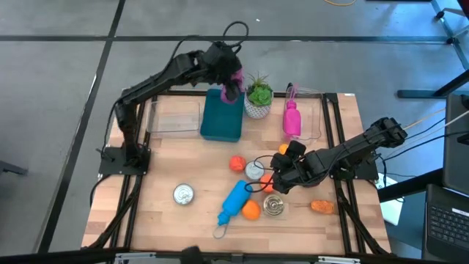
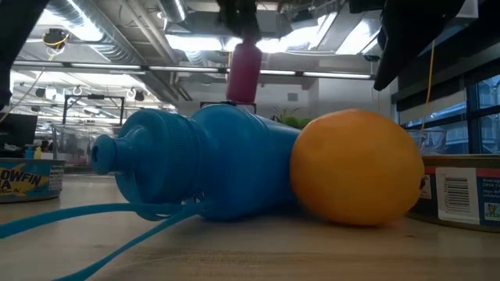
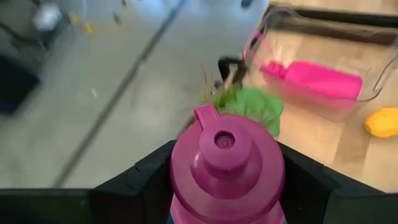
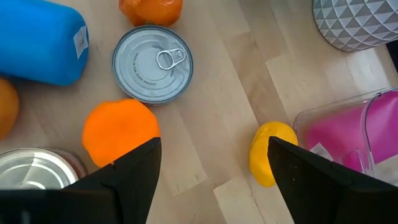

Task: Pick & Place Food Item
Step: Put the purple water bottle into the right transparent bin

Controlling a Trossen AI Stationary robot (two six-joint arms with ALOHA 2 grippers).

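The left gripper (image 1: 233,82) hangs over the far part of the table and its two fingers are clamped on a dark pink bottle (image 3: 225,167), one finger on each side of the body, below the cap. Just under the gripper stands a teal bin (image 1: 222,116); the bottle is above the bin's far edge, but I cannot tell if it touches the bin. Just beside the gripper, toward the right arm, is a small green plant in a white pot (image 1: 258,97). A little farther on the same side, a bright pink bottle (image 1: 292,119) lies inside a clear tray (image 1: 319,117). On the other side of the bin lies a second clear tray (image 1: 174,117).

The right gripper (image 4: 214,171) hovers low over the middle of the table with its fingers apart, and nothing is between them. Close to one finger lies a yellow fruit (image 4: 269,151), and close to the other lies an orange ball (image 4: 120,129). Just past the orange ball stands a closed can (image 4: 152,63) with a pull ring. Beyond it lie another orange fruit (image 4: 151,10) and a blue bottle (image 4: 40,42) on its side. In the low view the blue bottle touches an orange fruit (image 2: 358,167). Well apart from both grippers, one more can (image 1: 183,193) stands toward the left arm's side.
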